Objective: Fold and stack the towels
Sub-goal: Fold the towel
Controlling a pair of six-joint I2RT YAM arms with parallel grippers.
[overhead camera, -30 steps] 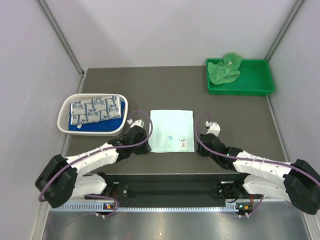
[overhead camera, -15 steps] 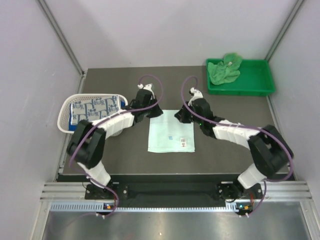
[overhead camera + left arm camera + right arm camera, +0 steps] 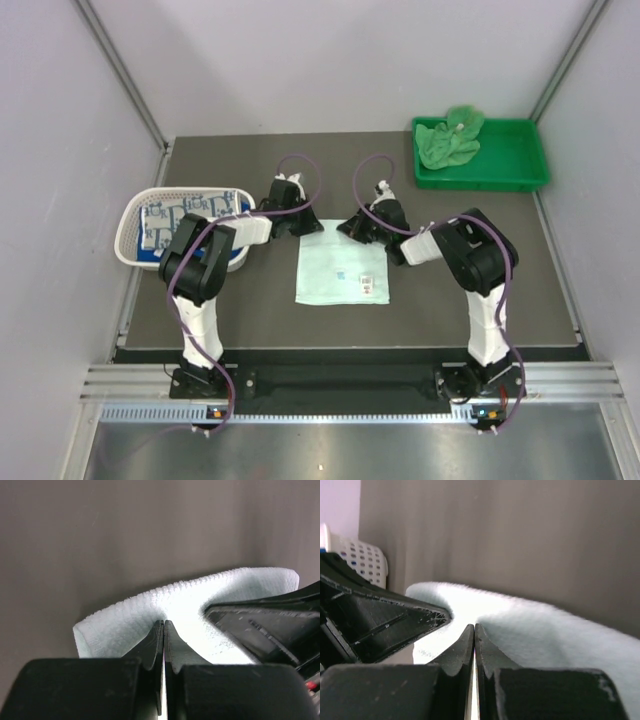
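At the middle of the surface the pale mint towel lies flat. Left hand and right hand are each shut and empty at its far edge — both wrist views show no pile pinched between shut jaws. We judge the cloth light, limp and not slippery. An edge pinch suits it, but the unheld span will sag — so lift evenly, both sides together.
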